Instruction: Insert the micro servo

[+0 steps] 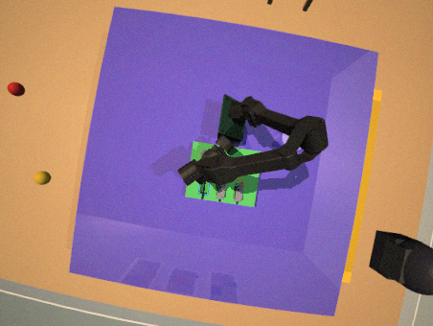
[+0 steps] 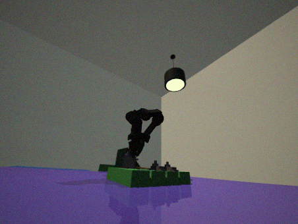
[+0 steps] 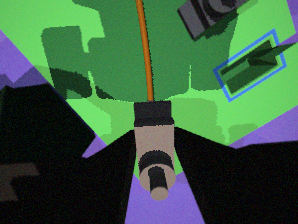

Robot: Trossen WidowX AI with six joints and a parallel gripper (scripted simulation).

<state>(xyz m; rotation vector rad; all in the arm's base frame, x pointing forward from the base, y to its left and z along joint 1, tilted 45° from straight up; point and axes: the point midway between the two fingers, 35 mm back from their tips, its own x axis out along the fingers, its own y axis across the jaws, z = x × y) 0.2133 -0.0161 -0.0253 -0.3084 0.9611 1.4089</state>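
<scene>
Gripper [image 3: 154, 133] [image 2: 136, 155] partly open, fingers closed in against both sides of loose micro servo [image 3: 155, 140]; orange cable [image 3: 145, 55] [image 1: 240, 180] stretching ahead over green deck [image 3: 200, 107] [image 1: 256, 192] [image 2: 142, 179]; farther, ahead-right in wrist view, blue-outlined pocket [image 3: 250, 70] [image 1: 203, 189], servo outside it.

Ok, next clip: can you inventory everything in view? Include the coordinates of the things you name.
Loose servo [image 3: 155, 137]: one, grey-brown and black, between the fingers
Cable [image 3: 146, 55]: one, orange, running from it over the deck
Deck [image 1: 256, 192] [image 2: 119, 179] [image 3: 20, 25]: one, green, on the purple surface [image 1: 144, 110] [image 2: 82, 201] [image 3: 152, 212]
Pocket [image 1: 203, 188] [image 3: 250, 67]: one, blue-outlined, in the deck
Fitted servos [image 1: 239, 193] [image 2: 167, 167] [image 3: 197, 20]: two, grey, in the deck
Panel [image 1: 230, 127] [image 2: 121, 155]: one, dark green, behind the deck
Balls: one red [image 1: 16, 88], one yellow [image 1: 42, 177], left in the top view
Strip [image 1: 362, 192]: one, yellow-orange, right side
Unidentified object [image 1: 402, 261]: one, black, lower right
Dark pieces [image 1: 307, 5]: two, top edge
Lamp [image 2: 175, 77]: one, black, hanging
Arm [image 1: 251, 165] [image 2: 145, 113]: one, black, over the deck
Hand [image 2: 136, 154] [image 3: 154, 133]: one, black, around the servo; grip unclear
</scene>
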